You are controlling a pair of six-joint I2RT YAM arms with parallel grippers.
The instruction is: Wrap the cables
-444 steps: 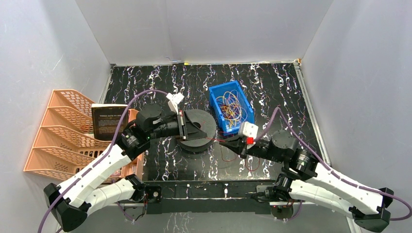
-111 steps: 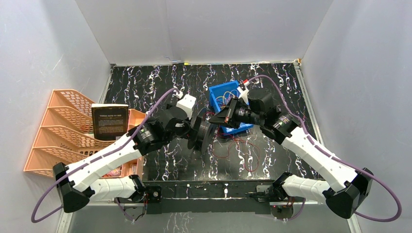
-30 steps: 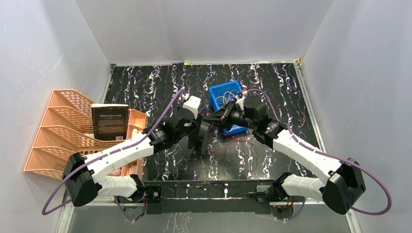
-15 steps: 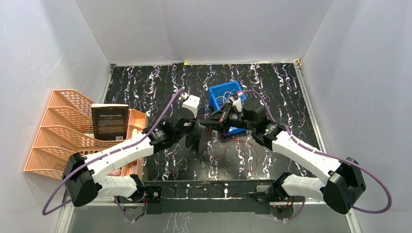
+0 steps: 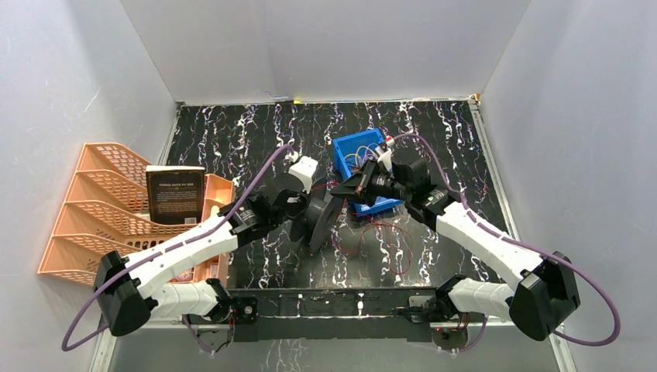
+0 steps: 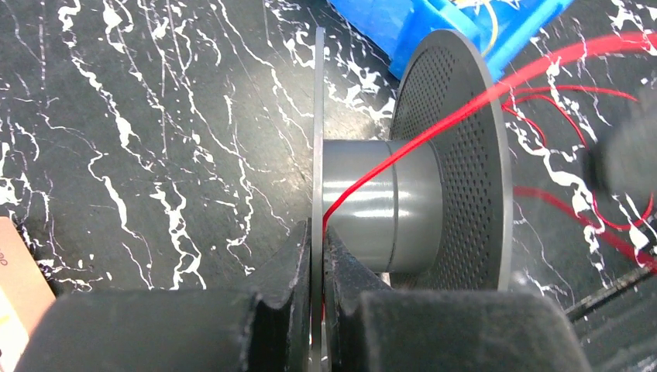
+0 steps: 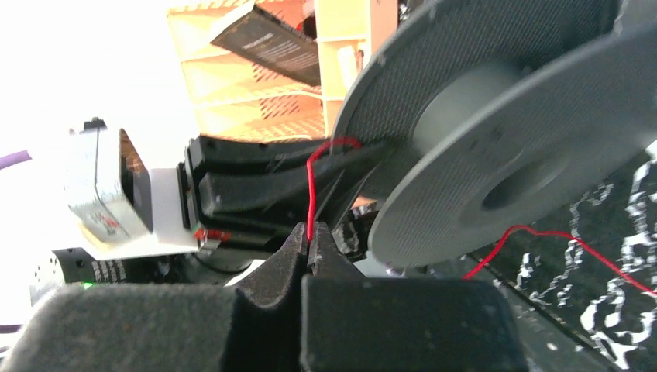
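A grey spool (image 5: pixel 321 218) stands on edge at the table's middle. My left gripper (image 6: pixel 316 232) is shut on the spool's thin near flange (image 6: pixel 318 116), one finger on each face. A red cable (image 6: pixel 434 128) runs across the hub (image 6: pixel 380 201) and down into that grip. My right gripper (image 7: pixel 310 232) is shut on the same red cable (image 7: pixel 310 194), just right of the spool (image 7: pixel 527 139) and above the table. Loose red loops (image 5: pixel 380 240) lie on the table below it. More cables (image 5: pixel 360 161) are tangled in the blue bin (image 5: pixel 349 147).
An orange rack (image 5: pixel 101 209) with a black book (image 5: pixel 175 194) stands at the left edge. The blue bin sits right behind the right gripper (image 5: pixel 341 191). White walls close in the black marbled table (image 5: pixel 232 139).
My left gripper has shut on the spool's flange. The right gripper, still holding the red cable, has shifted back and slightly down, still to the right of the spool.
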